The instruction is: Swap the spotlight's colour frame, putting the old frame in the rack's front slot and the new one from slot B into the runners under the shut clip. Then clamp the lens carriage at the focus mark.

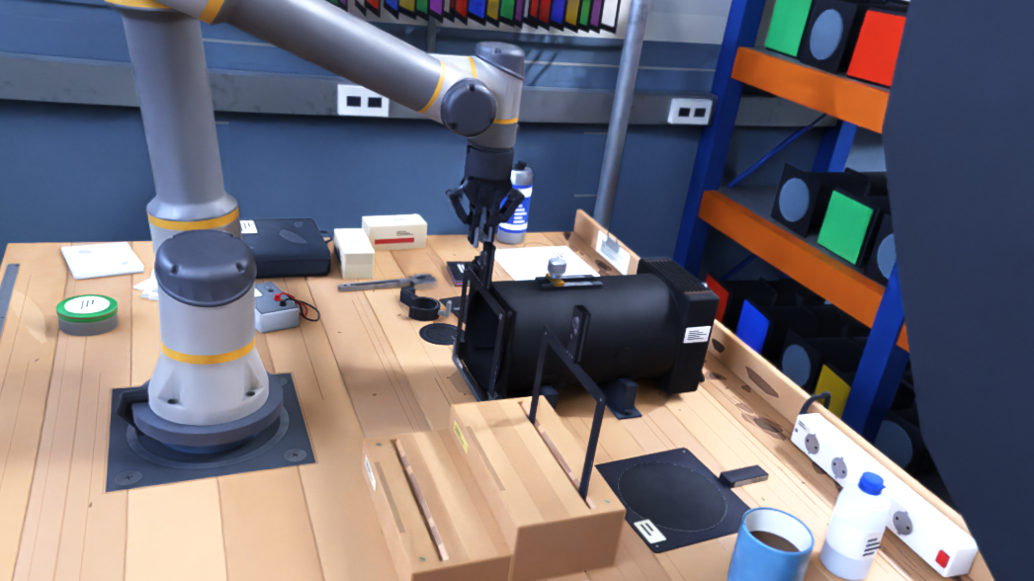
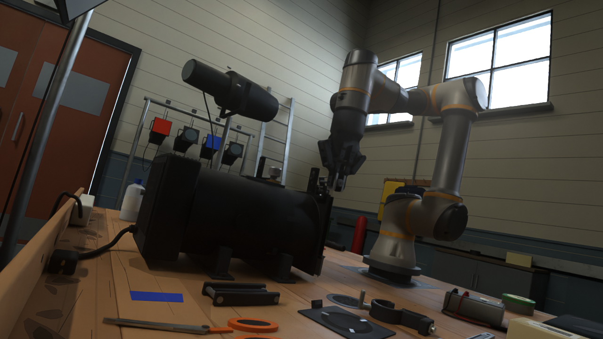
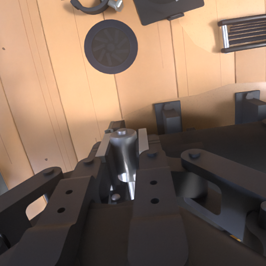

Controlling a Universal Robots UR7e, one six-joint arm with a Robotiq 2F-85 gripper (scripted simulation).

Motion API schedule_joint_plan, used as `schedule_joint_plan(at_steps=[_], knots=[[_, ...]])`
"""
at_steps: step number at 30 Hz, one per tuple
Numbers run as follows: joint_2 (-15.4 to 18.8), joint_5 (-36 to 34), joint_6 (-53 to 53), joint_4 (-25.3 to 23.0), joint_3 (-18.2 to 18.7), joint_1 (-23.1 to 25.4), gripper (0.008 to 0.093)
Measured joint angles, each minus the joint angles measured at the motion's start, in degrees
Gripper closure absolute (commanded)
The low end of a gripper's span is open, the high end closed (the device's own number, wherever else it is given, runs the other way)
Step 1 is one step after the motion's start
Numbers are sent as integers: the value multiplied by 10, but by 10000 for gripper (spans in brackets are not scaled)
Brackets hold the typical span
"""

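Note:
In the middle of the bench the black spotlight (image 1: 607, 329) lies on its feet, its square front runners (image 1: 483, 334) facing the robot's base. A short steel peg (image 3: 123, 152) on the retaining clip (image 1: 483, 261) at the top of the runners is between the open fingers of my gripper (image 1: 482, 230), which hangs straight above the spotlight's front edge. On top of the barrel sits the lens carriage knob (image 1: 555, 268) on its slide. The wooden rack (image 1: 492, 484) stands in front of the spotlight with one black colour frame (image 1: 567, 397) upright in its rear slot. I cannot tell whether a frame sits in the runners.
Behind the spotlight lie a sheet of paper (image 1: 539, 260), a bottle (image 1: 515, 204) and small boxes (image 1: 394, 231). A round gobo disc (image 3: 110, 46) and a pipe clamp (image 1: 421, 307) lie left of the front. A black mat (image 1: 672, 498), blue cup (image 1: 770, 545) and power strip (image 1: 882, 455) sit at the right.

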Motion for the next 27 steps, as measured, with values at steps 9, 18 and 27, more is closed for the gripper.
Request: schedule_joint_plan(at_steps=[9,18,27], knots=[[1,0,0,-1,0,0,934],[1,0,0,-1,0,0,849],[1,0,0,-1,0,0,669]])
